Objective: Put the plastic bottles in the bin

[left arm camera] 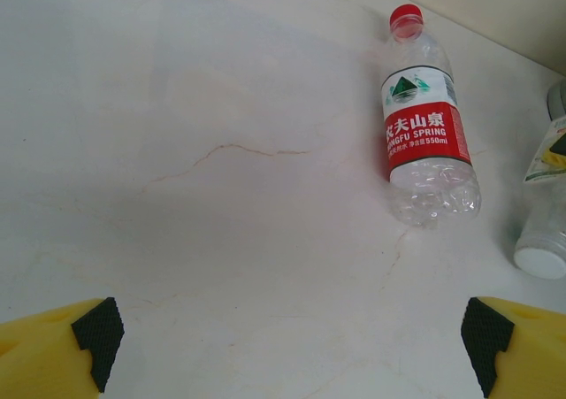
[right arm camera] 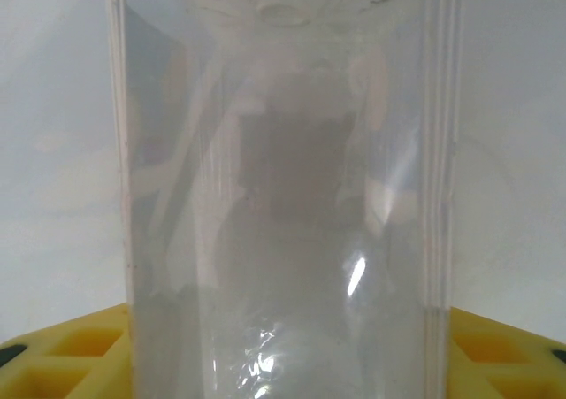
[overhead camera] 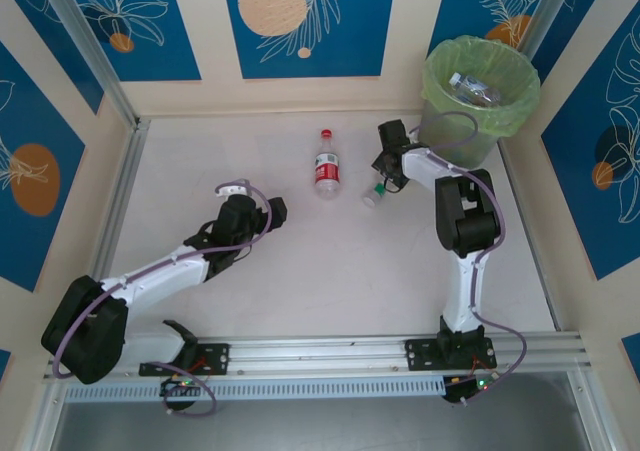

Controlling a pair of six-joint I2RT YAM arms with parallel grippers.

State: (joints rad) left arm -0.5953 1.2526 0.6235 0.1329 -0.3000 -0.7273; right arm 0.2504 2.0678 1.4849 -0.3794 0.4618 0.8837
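Beside the bin (overhead camera: 432, 91), our right jaws sit close around a clear white-capped bottle (right arm camera: 283, 240) on the surface (overhead camera: 300, 261), gripping or not we cannot tell; we think it is light and squashy, so squeeze its middle gently; our left jaws are wide open, empty.

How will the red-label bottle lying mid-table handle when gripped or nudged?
The red-label bottle looks empty, so probably light. Lying on its round side, it may roll if nudged. Its crinkled thin wall would likely dent when squeezed.
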